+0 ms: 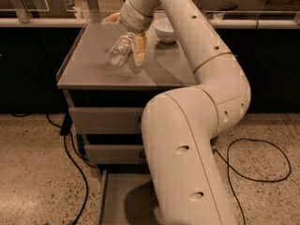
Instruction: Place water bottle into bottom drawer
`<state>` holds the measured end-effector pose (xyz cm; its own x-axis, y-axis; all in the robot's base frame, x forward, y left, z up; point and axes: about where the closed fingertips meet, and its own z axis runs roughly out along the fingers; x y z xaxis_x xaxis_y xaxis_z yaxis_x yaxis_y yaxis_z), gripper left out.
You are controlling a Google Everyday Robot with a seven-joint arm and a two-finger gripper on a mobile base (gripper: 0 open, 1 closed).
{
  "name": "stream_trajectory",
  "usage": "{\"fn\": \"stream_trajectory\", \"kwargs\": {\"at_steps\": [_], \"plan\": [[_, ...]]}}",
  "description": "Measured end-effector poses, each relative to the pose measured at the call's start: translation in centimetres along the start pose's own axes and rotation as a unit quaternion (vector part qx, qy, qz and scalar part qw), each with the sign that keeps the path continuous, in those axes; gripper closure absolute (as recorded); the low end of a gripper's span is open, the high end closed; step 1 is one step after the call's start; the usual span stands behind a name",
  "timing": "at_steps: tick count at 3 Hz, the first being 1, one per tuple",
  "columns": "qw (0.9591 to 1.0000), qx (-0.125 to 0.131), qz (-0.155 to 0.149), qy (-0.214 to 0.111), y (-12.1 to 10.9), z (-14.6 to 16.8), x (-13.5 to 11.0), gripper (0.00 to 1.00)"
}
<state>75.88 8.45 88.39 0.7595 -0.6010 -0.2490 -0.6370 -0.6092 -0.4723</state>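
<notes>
The speckled floor (33, 172) carries a grey cabinet whose bottom drawer (123, 198) is pulled out nearest to the camera, partly hidden behind the big white arm (187, 139), with two closed upper drawers (105, 121) above it. Further back, on the cabinet top (89, 69), the water bottle (118, 51) lies on its side. The gripper (124, 39) is over it with the fingers spread apart, one yellowish finger (139, 50) just beside the bottle, and a white bowl (165, 29) stands behind.
</notes>
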Motion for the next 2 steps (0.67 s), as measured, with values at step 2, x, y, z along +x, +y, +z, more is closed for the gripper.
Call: {"fn": "stream_trajectory", "kwargs": {"at_steps": [2], "plan": [[0.9984, 0.014, -0.055, 0.010, 1.7, -0.3, 4.0, 0.00]]}}
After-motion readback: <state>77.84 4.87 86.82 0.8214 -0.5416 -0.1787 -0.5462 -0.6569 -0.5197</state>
